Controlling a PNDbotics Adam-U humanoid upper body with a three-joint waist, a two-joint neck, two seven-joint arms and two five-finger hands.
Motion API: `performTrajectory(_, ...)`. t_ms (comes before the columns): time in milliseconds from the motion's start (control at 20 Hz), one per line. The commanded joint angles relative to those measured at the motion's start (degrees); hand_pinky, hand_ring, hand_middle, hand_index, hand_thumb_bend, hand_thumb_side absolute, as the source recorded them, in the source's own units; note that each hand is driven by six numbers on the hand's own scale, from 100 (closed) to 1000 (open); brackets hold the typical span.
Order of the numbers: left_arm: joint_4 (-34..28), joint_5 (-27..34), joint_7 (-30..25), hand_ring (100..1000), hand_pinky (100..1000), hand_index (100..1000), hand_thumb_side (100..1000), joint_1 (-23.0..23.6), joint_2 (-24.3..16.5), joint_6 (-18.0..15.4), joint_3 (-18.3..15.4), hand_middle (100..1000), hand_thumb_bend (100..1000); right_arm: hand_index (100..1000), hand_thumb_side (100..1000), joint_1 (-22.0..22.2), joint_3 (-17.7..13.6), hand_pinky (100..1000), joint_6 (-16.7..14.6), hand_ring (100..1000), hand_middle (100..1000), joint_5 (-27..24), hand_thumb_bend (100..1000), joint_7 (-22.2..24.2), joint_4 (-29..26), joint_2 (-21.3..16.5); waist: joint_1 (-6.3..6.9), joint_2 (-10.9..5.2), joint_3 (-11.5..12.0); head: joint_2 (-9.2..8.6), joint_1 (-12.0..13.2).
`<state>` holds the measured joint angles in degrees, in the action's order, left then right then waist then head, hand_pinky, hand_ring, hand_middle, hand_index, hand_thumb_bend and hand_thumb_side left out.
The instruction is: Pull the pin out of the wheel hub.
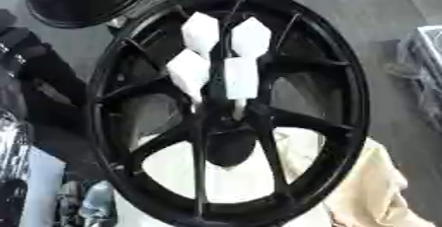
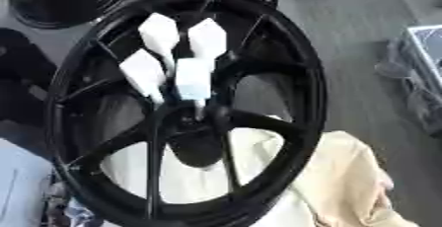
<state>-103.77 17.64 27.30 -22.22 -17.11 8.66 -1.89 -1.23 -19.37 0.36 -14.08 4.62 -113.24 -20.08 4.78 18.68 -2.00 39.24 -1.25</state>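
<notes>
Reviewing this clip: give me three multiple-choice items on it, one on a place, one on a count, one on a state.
1. Where do the white blocky shapes lie against the black wheel?
A. Outside the rim, at right
B. Over the upper spokes, just above the hub
C. At the lowest part of the rim

2. How many white blocky shapes show?
A. Two
B. Four
C. Six

3. How does the cream cloth lie?
A. Rolled into a tube
B. Folded in a neat stack
C. Spread and rumpled under the wheel's lower part

Answers: 1 B, they cluster inside the rim above the hub. 2 B, two upper and two lower. 3 C, it shows through the lower spokes and bunches at right.
</notes>
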Motion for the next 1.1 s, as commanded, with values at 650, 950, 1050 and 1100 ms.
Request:
performTrajectory(650, -0.98, -2.6, -0.65, 746, 614, 719, 739, -10.72, -8.75, -0.58, -0.68, 752, 100, 856, 549, 0.72, -1.06, 1000, 0.27, 913, 847, -0.14, 100, -0.89, -1.35, -1.7, 0.6, -2.09, -0.94, 0.23, -2.33)
performTrajectory(950, 2.29, -2.75, -8.74, 746, 625, 719, 686, -25.82, -17.88, 0.67, 3.44, 740, 100, 855, 552, 1.52, -0.82, 1000, 0.7, 913, 847, 0.62, 100, -0.82, -1.35, -1.61, 0.93, -2.5, -0.9, 0.45, -2.4)
performTrajectory(1050, 3.19, -2.16, -13.35, 745, 630, 720, 655, -30.85, -19.76, 0.86, 5.69, 738, 100, 855, 551, 1.71, -0.74, 1000, 0.68, 913, 847, 1.01, 100, -0.77, -1.35, -1.5, 1.0, -2.5, -0.95, 0.32, -2.44)
performTrajectory(1100, 3.48, -2.32, -16.28, 745, 632, 722, 640, -33.36, -20.68, 1.03, 6.99, 739, 100, 855, 551, 1.79, -0.73, 1000, 0.64, 913, 847, 1.15, 100, -0.78, -1.35, -1.47, 1.05, -2.5, -0.98, 0.31, -2.47)
